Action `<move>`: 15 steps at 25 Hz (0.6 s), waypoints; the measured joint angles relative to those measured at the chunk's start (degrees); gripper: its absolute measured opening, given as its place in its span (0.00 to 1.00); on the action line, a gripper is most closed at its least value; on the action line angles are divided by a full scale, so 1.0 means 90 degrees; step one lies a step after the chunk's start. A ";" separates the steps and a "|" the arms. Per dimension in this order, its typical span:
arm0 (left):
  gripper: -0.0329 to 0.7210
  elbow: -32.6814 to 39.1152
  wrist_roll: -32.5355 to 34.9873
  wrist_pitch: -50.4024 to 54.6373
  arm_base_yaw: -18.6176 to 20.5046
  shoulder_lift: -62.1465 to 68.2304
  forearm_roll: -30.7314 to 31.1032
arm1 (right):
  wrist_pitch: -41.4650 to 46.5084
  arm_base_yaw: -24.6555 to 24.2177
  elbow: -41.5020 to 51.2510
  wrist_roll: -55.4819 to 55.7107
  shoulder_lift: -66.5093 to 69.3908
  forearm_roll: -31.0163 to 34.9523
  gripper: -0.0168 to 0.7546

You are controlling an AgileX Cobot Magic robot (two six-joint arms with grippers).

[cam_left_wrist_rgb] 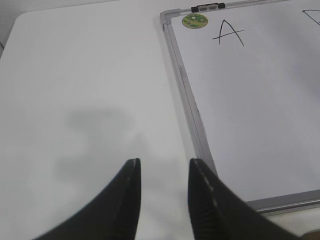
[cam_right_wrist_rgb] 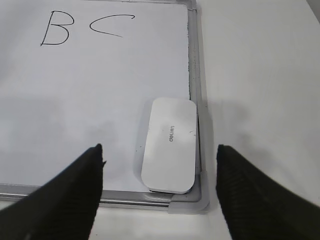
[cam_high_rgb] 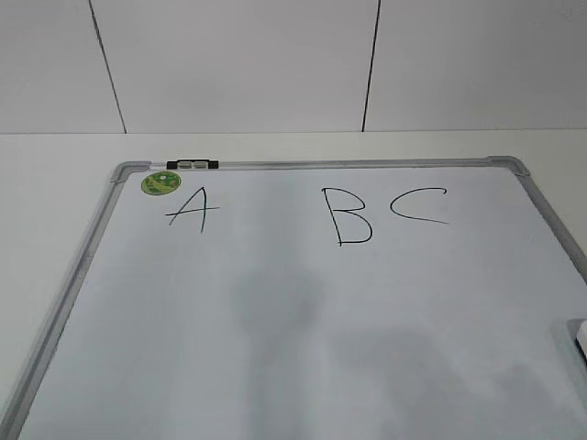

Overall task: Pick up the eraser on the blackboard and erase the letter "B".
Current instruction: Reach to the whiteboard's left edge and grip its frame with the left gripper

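**Eraser Pickup: Approach Stage**

White tabletop [cam_left_wrist_rgb: 75,75] supports the large white dry-erase blackboard [cam_right_wrist_rgb: 196,75] with grey metal frame. Right gripper [cam_right_wrist_rgb: 159,165] stands wide, empty, not yet straddling the white rounded plastic eraser [cam_right_wrist_rgb: 169,145] lying in the board's near right corner. Left gripper [cam_left_wrist_rgb: 164,172] is narrowly parted, empty, off-board. Descend centred, close across the eraser's short width. Beyond lies the hand-drawn black letter "B" [cam_right_wrist_rgb: 55,28].

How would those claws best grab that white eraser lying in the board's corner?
Probably from above, jaws closing across the eraser's two long sides. It lies flat, narrower that way. The board's frame hugs its right edge, so room there looks tight.
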 joint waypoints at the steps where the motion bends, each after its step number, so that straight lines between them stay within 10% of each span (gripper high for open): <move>1: 0.36 0.0000 0.0000 0.0000 0.0000 0.0000 0.0000 | 0.0000 0.0000 0.0000 0.0000 0.0000 0.0000 0.76; 15: 0.36 0.0000 0.0000 0.0000 0.0000 0.0000 0.0000 | 0.0000 0.0000 0.0000 0.0000 0.0000 0.0000 0.76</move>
